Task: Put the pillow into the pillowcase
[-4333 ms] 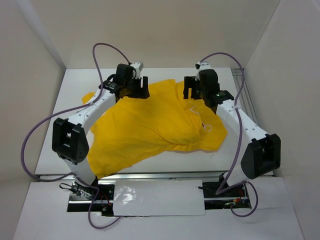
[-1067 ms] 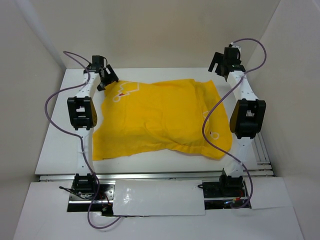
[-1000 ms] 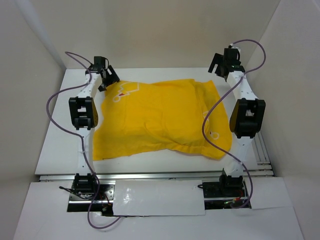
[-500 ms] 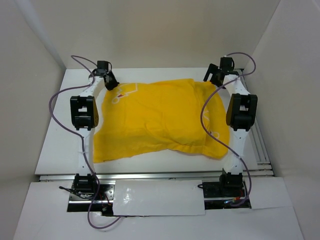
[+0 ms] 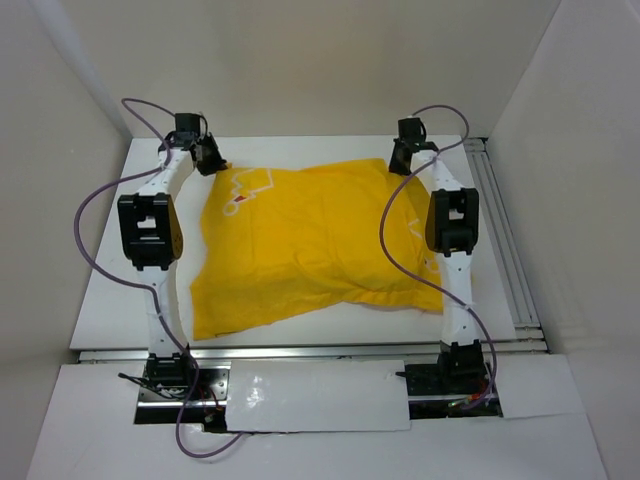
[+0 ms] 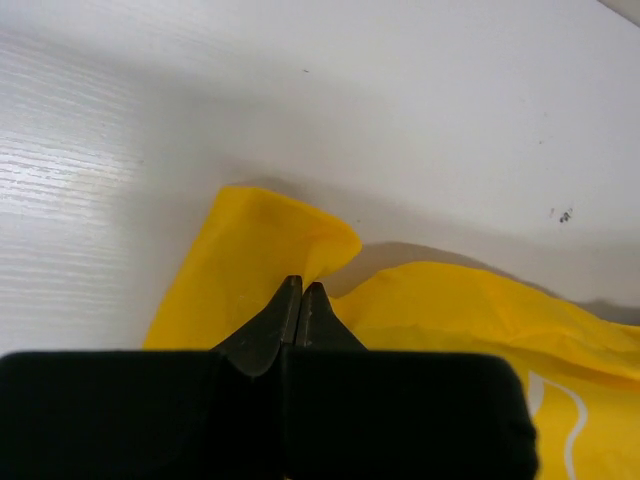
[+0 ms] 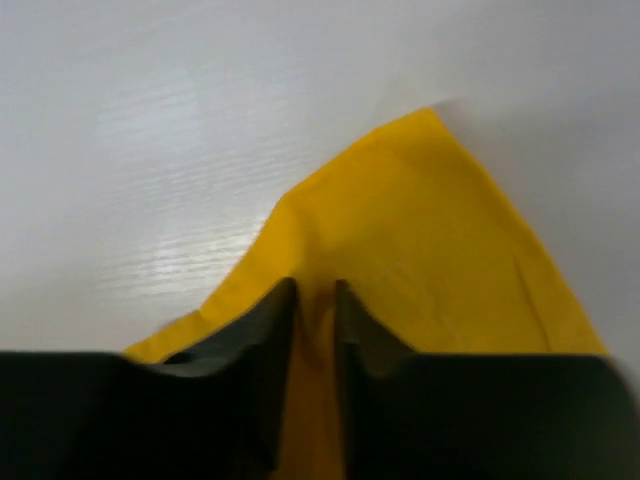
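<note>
Left gripper (image 6: pixel 300 287) is squeezed tight on the far left corner of the pillowcase (image 5: pixel 310 240), which lies spread out in the middle of the bench (image 5: pixel 110 290). Right gripper (image 7: pixel 315 292) sits over the far right corner with yellow cloth in the small gap between its jaws. I cannot tell if it is pinching the cloth.

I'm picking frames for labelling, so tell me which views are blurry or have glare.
Right wrist view: soft and blurred throughout; the pillowcase corner and right pincer lack crisp edges, and glare streaks the table. Left wrist view: sharp, with a bright patch on the table at left. Top view: evenly lit, sharp, only soft shadows.
</note>
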`<state>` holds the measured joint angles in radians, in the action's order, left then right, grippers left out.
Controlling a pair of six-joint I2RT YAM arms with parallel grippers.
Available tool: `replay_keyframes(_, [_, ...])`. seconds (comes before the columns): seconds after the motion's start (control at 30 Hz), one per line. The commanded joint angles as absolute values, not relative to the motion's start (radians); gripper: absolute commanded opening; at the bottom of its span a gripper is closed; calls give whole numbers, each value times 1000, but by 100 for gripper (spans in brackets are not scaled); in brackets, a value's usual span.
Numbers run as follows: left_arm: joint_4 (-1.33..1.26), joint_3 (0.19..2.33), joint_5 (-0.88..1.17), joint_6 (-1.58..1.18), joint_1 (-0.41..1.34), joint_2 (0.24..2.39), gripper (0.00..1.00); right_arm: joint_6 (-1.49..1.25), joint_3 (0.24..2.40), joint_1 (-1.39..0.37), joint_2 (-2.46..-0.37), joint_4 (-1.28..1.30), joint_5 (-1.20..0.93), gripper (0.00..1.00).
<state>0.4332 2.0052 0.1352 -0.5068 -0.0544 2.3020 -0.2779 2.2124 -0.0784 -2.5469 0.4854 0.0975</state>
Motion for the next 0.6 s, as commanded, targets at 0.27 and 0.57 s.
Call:
replay_keyframes(0.27, [423,1976,104,-400,-109,2089,0,-305,2214,-80,-2473,468,285,0])
replay_keyframes(0.57, [432,2138,123,-373,-118,1988,0,-219,2229,-35,-2237,270,217,0])
